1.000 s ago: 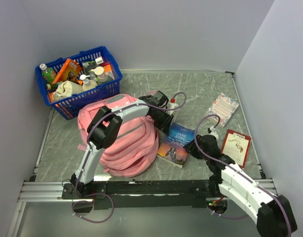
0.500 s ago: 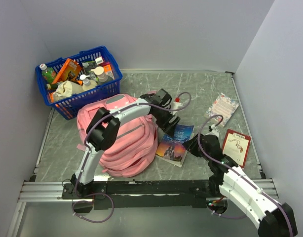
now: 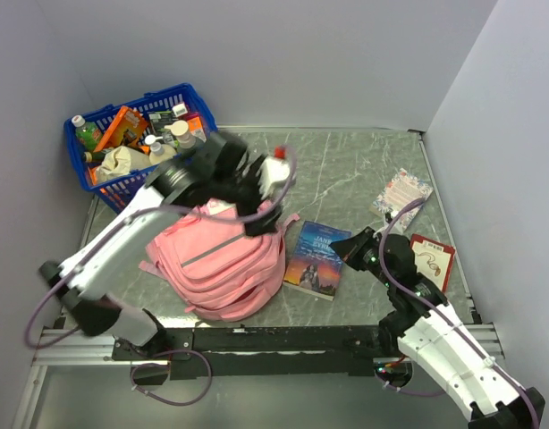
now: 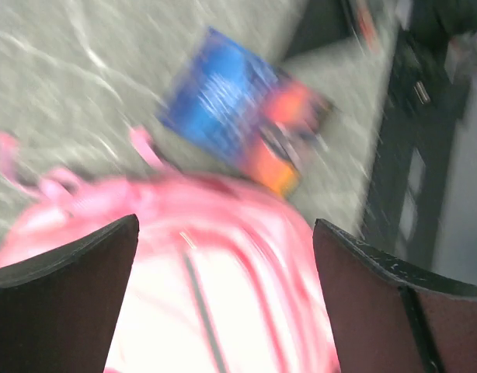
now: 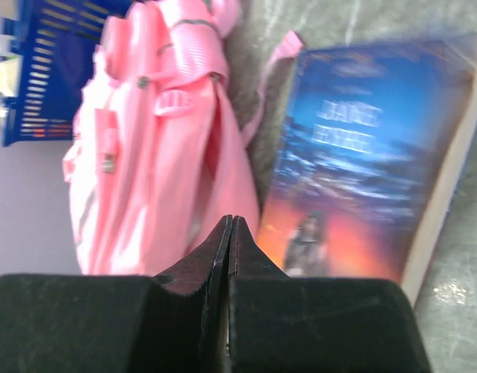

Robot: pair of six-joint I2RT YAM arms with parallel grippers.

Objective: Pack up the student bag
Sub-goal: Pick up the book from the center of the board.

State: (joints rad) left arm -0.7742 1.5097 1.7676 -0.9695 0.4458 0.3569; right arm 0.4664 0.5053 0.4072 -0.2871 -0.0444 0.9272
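The student bag (image 3: 223, 264), a soft pink backpack with a grey stripe, lies left of the table's centre. My left gripper (image 3: 257, 207) hovers over its top end, blurred by motion. In the left wrist view the left gripper (image 4: 224, 222) stands wide open with nothing between its fingers, the bag (image 4: 223, 295) below it. A blue-and-orange book (image 3: 317, 259) lies flat just right of the bag. My right gripper (image 3: 340, 243) is shut and empty at the book's right edge, pointing at the bag (image 5: 153, 155) across the book (image 5: 370, 155) in the right wrist view (image 5: 231, 223).
A blue plastic basket (image 3: 122, 183) full of bottles and packets stands at the back left, close behind the bag. A floral book (image 3: 404, 195) and a red book (image 3: 433, 262) lie at the right. White walls enclose the table.
My left arm has swung up and left from the bag's right side to above its top, and its gripper has opened wide. My right gripper has shut and risen away from the book.
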